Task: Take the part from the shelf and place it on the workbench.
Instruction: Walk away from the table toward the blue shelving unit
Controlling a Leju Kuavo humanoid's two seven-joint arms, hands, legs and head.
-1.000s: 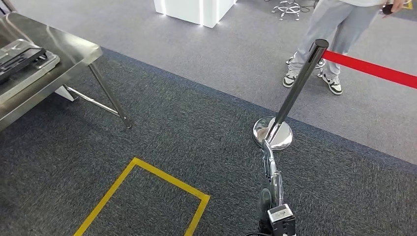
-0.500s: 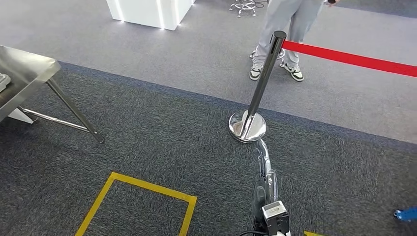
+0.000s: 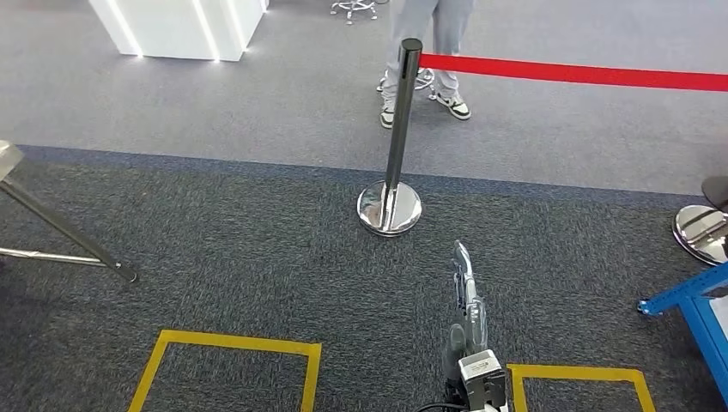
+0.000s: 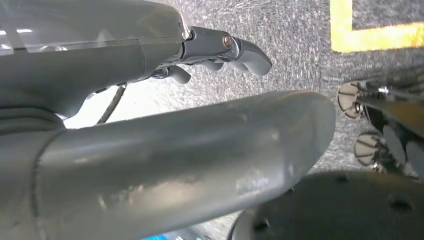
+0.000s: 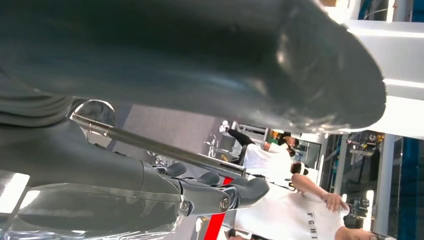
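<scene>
Found the right hand (image 3: 468,300) low over the dark carpet (image 3: 257,257), thumb and fingers (image 5: 245,190) stretched out and apart, clasping nothing. Found the left hand (image 4: 210,145) likewise spread, fingers (image 4: 250,50) straight, nothing between them and the thumb, with carpet and a strip of yellow tape (image 4: 380,30) past the fingertips. Could not tell where the part lay. Ahead and to the left of the right hand, near it, noted a chrome stanchion (image 3: 397,129) on a round base (image 3: 389,209), set just short of the edge where dark carpet met lighter grey floor (image 3: 257,103). From the post's top, ran a red belt (image 3: 584,75) off to the hand's right. Beyond the belt, saw a person's legs (image 3: 429,43) and a white lit plinth (image 3: 172,26). Well out to the hand's left, noted a slanted table leg (image 3: 64,230); well out to its right, a blue frame (image 3: 695,300) and a second chrome base (image 3: 704,233). Close beside the hand on either side, saw yellow floor outlines (image 3: 232,348), with open carpet between table leg and stanchion.
</scene>
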